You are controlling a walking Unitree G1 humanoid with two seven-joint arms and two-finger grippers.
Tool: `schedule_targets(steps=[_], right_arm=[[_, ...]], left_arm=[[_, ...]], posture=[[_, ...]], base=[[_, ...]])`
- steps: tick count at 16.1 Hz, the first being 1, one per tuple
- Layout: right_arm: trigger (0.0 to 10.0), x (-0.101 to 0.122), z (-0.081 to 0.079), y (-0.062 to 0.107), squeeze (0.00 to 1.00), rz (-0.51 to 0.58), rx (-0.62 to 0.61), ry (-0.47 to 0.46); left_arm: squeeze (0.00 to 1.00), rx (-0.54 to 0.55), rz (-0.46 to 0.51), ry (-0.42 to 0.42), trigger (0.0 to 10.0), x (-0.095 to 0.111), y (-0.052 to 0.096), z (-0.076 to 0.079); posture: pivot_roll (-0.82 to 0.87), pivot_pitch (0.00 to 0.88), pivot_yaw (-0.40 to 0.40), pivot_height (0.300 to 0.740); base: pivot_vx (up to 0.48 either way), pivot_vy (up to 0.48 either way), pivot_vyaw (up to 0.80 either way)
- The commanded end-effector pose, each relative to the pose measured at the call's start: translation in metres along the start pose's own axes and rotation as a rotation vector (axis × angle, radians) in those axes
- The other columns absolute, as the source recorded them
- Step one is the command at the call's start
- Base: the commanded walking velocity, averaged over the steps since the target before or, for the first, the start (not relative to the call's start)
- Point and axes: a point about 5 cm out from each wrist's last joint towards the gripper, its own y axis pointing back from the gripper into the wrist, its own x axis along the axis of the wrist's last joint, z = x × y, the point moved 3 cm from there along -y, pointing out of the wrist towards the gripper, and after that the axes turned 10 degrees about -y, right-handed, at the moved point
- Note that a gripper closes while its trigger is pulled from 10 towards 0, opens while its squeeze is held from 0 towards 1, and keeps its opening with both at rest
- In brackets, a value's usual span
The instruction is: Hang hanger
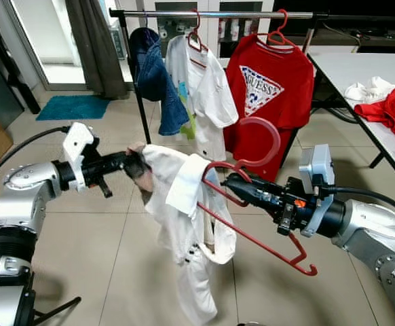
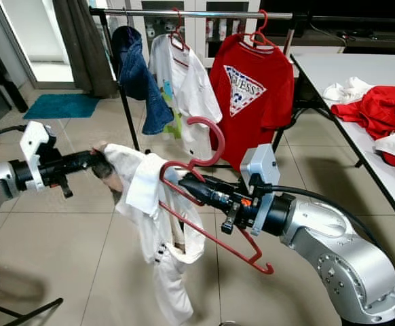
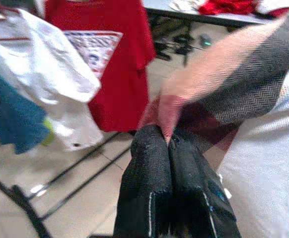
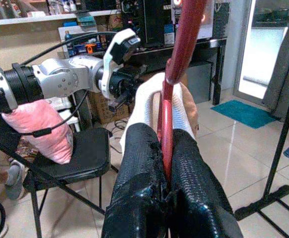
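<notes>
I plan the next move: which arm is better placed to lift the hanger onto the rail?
Right. The right gripper already clamps the red hanger below its hook, facing the left arm; the left gripper only pinches the white shirt.

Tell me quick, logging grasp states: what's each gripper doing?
Left gripper: shut on the white shirt.
Right gripper: shut on the red hanger.

Through our right wrist camera we see our right gripper (image 4: 167, 163) clamped on the red hanger (image 4: 181, 59), which carries a white garment (image 4: 147, 106). Beyond it our left gripper (image 4: 129, 82) holds that garment. A black chair (image 4: 77, 158) holds a pink bundle (image 4: 40, 126), and a teal mat (image 4: 244, 113) lies on the tiled floor (image 4: 234, 163).
</notes>
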Motion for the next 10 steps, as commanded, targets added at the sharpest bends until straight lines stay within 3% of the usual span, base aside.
schedule_targets(steps=[1, 10], right_arm=[[10.0, 0.009, -0.003, 0.001, 0.00, 0.024, 0.018, 0.023], [10.0, 0.008, -0.002, 0.002, 0.00, 0.024, 0.003, 0.026]], left_arm=[[0.00, 0.050, -0.028, -0.010, 0.0, -0.004, 0.007, -0.007], [0.00, 0.163, -0.134, -0.026, 0.0, -0.022, 0.017, -0.014]], posture=[[-0.19, 0.000, 0.062, 0.740], [-0.19, 0.000, 0.069, 0.740]], base=[[0.000, 0.000, 0.00], [0.000, 0.000, 0.00]])
